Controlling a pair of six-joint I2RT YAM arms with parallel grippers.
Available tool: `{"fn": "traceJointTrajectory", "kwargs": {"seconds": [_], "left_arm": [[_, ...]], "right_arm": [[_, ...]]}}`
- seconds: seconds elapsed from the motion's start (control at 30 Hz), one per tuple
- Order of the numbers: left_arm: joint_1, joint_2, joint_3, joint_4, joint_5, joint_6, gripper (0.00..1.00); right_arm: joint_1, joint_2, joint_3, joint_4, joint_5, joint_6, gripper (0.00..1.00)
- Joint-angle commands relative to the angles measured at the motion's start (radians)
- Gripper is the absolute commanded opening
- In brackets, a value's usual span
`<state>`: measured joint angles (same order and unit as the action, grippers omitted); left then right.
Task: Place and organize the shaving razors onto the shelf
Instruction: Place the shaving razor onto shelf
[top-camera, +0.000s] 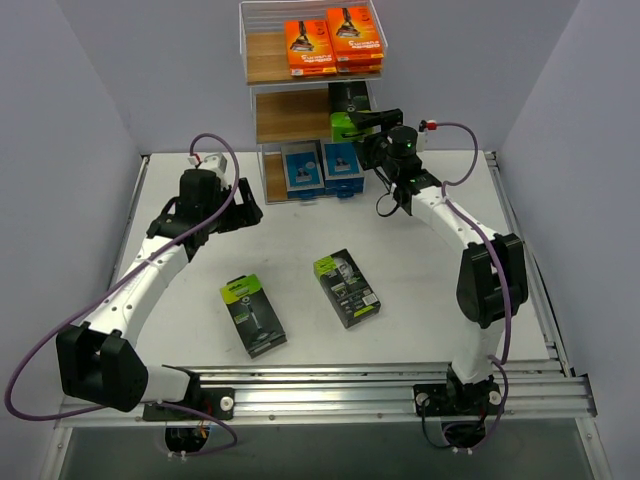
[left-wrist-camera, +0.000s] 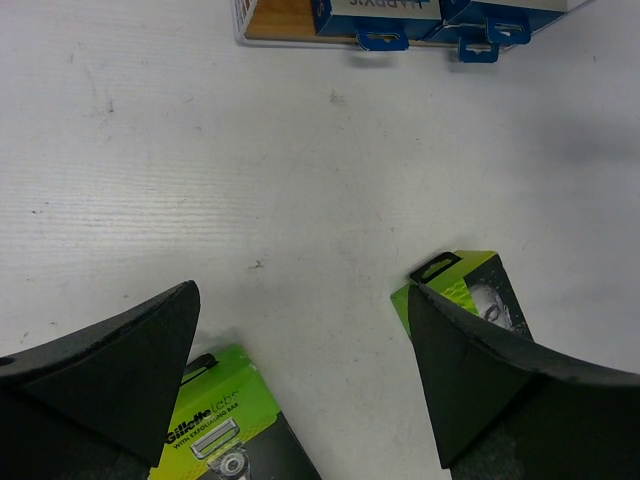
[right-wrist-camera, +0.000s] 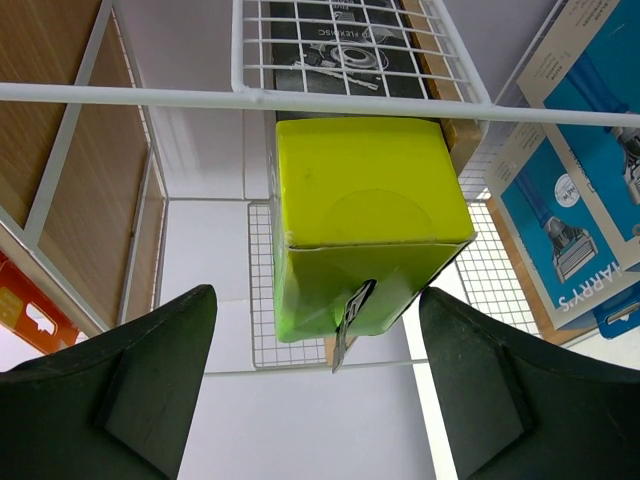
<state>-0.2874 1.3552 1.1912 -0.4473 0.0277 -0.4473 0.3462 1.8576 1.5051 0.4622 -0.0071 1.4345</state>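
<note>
The shelf (top-camera: 262, 100) stands at the back of the table. Orange shaving razors (top-camera: 333, 45) lie on its top tier and blue-and-white ones (top-camera: 322, 168) on the bottom tier. A black pack with a lime-green top (right-wrist-camera: 365, 235) lies on the middle tier at the right. My right gripper (right-wrist-camera: 315, 292) is open just in front of it, one finger on each side, not touching. Two more black-and-green packs (top-camera: 252, 315) (top-camera: 346, 287) lie flat on the table. My left gripper (left-wrist-camera: 300, 290) hangs open above the left part of the table, holding nothing.
The left half of the middle tier and a strip at the left of the top tier show bare wood (top-camera: 285, 115). White wire rails (right-wrist-camera: 350, 100) cross just above the green pack. The right arm's purple cable (top-camera: 470, 150) loops beside the shelf. A metal rail (top-camera: 400, 390) runs along the table's near edge.
</note>
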Motion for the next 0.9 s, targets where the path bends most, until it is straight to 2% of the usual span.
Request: {"fn": "traceJointTrajectory", "kwargs": {"seconds": [0.0, 0.43, 0.87], "left_arm": [[-0.002, -0.002, 0.045, 0.002, 0.015, 0.015, 0.94], [-0.001, 0.015, 0.054, -0.002, 0.035, 0.016, 0.94], [0.004, 0.038, 0.065, -0.016, 0.041, 0.021, 0.94]], "right_arm": [[-0.004, 0.006, 0.043, 0.095, -0.025, 0.006, 0.77], [-0.026, 0.043, 0.041, 0.159, -0.039, 0.044, 0.77], [-0.046, 0.087, 0.105, 0.141, -0.074, 0.032, 0.77]]}}
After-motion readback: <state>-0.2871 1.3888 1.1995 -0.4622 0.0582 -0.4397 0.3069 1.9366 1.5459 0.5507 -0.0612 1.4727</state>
